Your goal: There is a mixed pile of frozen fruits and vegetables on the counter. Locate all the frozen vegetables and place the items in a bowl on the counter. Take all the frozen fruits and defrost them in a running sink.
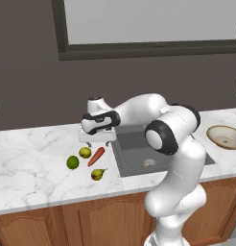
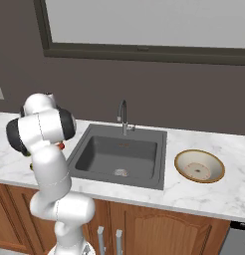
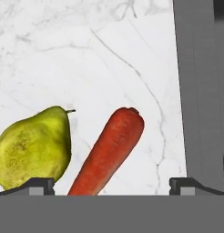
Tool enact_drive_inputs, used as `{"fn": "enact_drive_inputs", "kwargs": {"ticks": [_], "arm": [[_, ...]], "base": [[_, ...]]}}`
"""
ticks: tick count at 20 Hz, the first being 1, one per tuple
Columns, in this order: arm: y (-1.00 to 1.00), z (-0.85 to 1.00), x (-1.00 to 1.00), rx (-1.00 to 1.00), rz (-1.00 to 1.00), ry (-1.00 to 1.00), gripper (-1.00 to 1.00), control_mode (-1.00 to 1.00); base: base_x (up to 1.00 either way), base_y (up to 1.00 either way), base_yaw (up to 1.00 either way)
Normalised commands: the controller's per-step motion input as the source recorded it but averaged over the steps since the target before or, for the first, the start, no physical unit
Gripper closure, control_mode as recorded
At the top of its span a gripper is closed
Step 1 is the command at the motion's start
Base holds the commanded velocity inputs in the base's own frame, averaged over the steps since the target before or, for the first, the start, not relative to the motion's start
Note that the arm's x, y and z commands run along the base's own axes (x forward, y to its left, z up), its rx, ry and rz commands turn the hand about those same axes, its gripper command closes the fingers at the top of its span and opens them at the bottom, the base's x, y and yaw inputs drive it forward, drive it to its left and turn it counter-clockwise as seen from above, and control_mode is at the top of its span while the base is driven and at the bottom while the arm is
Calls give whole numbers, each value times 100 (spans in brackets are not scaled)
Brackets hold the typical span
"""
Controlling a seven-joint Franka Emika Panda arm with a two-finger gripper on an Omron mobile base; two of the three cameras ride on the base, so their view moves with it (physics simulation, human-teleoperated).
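Four produce items grouped on the marble desk (image 1: 33, 158) left of the sink (image 1: 139, 153): one carrot (image 1: 96, 156), one bright green ball (image 1: 72, 162), two pears. Carrot lying flat, long axis diagonal, thick end toward the sink's back corner, taper toward the desk's front edge. Poised just above the pile, end effector (image 1: 98, 142) spread wide, holding nothing. One bowl (image 1: 226, 137) well right of the sink.
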Motion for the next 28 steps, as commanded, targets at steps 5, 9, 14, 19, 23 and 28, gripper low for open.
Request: {"fn": "enact_drive_inputs", "kwargs": {"ticks": [5,9,14,19,23,28], "arm": [[6,-15,6,0,-2,0,-100,-100],[0,-15,-3,0,-4,0,-100,-100],[0,-18,-8,0,-4,0,-100,-100],[0,-17,0,0,-4,0,-100,-100],[0,-18,-2,1,-3,0,-100,-100],[-6,-24,-5,2,-3,0,-100,-100]], "base": [[0,0,0],[0,0,0],[0,0,0],[0,0,0],[0,0,0],[0,0,0]]}}
